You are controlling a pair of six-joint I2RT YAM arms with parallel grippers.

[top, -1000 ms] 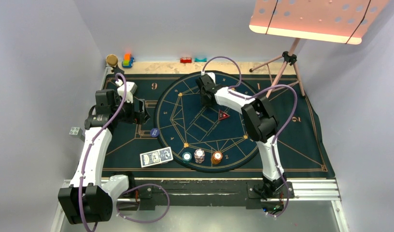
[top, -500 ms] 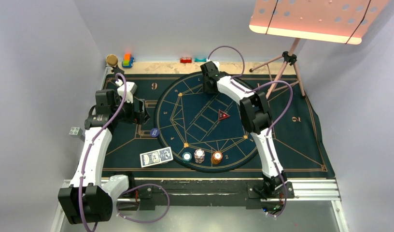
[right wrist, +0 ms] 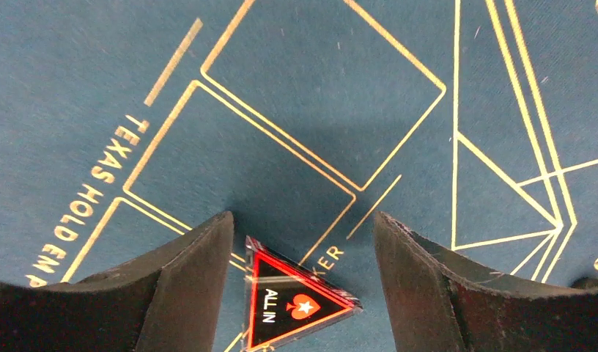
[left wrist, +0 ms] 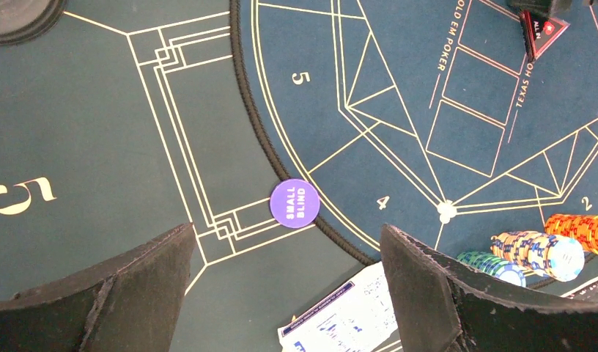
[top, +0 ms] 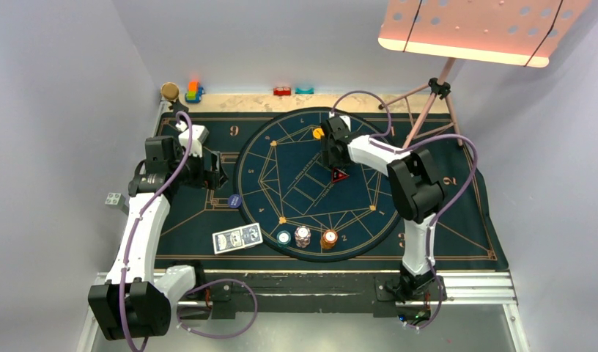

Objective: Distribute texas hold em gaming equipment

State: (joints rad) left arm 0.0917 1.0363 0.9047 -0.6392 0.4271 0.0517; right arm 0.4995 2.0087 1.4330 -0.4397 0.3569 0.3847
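Note:
My right gripper [top: 333,155] hangs open over the round dark mat [top: 267,158]. Its fingers straddle the red triangular "ALL IN" marker [right wrist: 292,304] without touching it. The marker [top: 339,175] lies flat near the mat's centre. A yellow chip [top: 318,133] lies alone at the far side of the circle. My left gripper [left wrist: 286,235] is wide open and empty above the purple "SMALL BLIND" chip [left wrist: 294,203]. Playing cards [top: 237,237] lie near the front edge. Teal [top: 283,237], white-red [top: 303,236] and orange [top: 329,238] chip stacks stand beside them.
Toy blocks [top: 193,91] and a black stand with a cork top [top: 169,91] sit at the back left. Small red [top: 282,91] and teal [top: 304,90] pieces lie on the back ledge. A tripod [top: 435,89] holds a pink perforated board [top: 479,29] at the back right.
The right gripper went out to the circle's far edge, then came back toward the triangle with its jaws wider. The yellow chip now lies uncovered there. The left arm stayed still.

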